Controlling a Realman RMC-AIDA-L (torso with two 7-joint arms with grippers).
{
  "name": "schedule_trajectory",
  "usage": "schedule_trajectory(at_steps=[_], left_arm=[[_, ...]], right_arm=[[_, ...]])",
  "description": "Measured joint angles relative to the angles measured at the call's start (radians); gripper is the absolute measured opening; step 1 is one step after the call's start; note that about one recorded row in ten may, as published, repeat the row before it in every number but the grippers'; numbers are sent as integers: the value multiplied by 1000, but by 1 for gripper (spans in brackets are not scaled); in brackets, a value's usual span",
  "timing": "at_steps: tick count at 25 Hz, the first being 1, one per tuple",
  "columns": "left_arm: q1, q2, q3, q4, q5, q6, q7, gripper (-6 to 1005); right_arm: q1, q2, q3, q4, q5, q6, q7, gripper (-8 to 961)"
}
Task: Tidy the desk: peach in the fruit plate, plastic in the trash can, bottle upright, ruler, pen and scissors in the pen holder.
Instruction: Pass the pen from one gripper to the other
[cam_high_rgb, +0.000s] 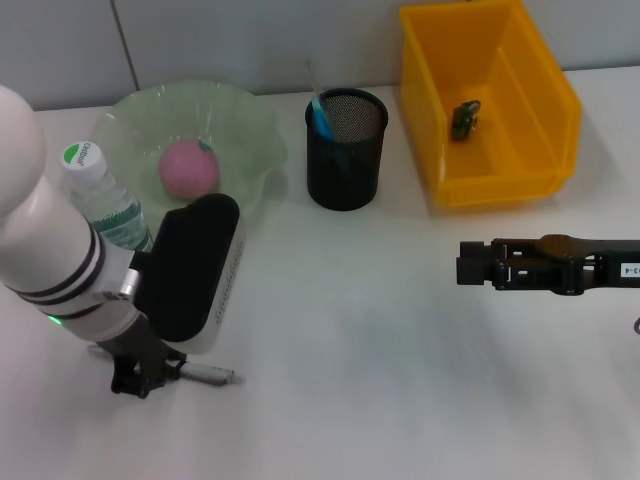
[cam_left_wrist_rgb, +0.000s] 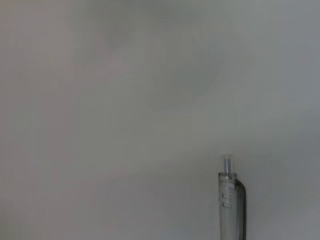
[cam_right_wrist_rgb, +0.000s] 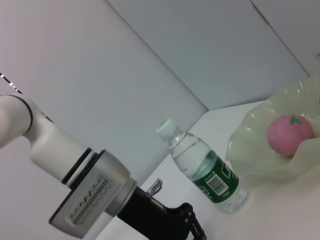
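Peach (cam_high_rgb: 190, 168) sits inside fruit plate (cam_high_rgb: 252, 125) at far left of worktop (cam_high_rgb: 350, 330). Bottle (cam_high_rgb: 100, 195) stands upright just beside plate's near-left rim, white-green cap on top, partly hidden behind left arm in head view; shows clearly in right wrist view as upright bottle (cam_right_wrist_rgb: 202, 167) close to plate (cam_right_wrist_rgb: 250, 145) holding peach (cam_right_wrist_rgb: 290, 135). Pen holder (cam_high_rgb: 346, 148) stands between plate and trash can (cam_high_rgb: 555, 110), with a light-blue item, apparently scissors (cam_high_rgb: 320, 112), and a thin clear strip, apparently ruler (cam_high_rgb: 311, 75), poking up at its far-left edge. Plastic (cam_high_rgb: 465, 118) lies on floor of trash can. Pen (cam_high_rgb: 205, 374) lies flat on near-left worktop, clicker end pointing right; its clicker end (cam_left_wrist_rgb: 230, 200) fills lower part of left wrist view over bare white surface. Left pincer (cam_high_rgb: 140, 378) reaches down low at pen's left end; cannot tell whether fingers are apart or closed on it. Right pincer (cam_high_rgb: 468, 265) hovers over right side of worktop, pointing left, well apart from every item; fingers are apart with nothing between them.
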Motion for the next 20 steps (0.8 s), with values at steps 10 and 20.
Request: schedule_trajectory(at_steps=[10, 20], left_arm=[[22, 3, -279, 78, -139, 27, 7, 145], [90, 3, -556, 153, -420, 114, -51, 144]], right_arm=[[-1, -1, 0, -1, 0, -2, -4, 757], [5, -2, 1, -13, 0, -1, -31, 757]])
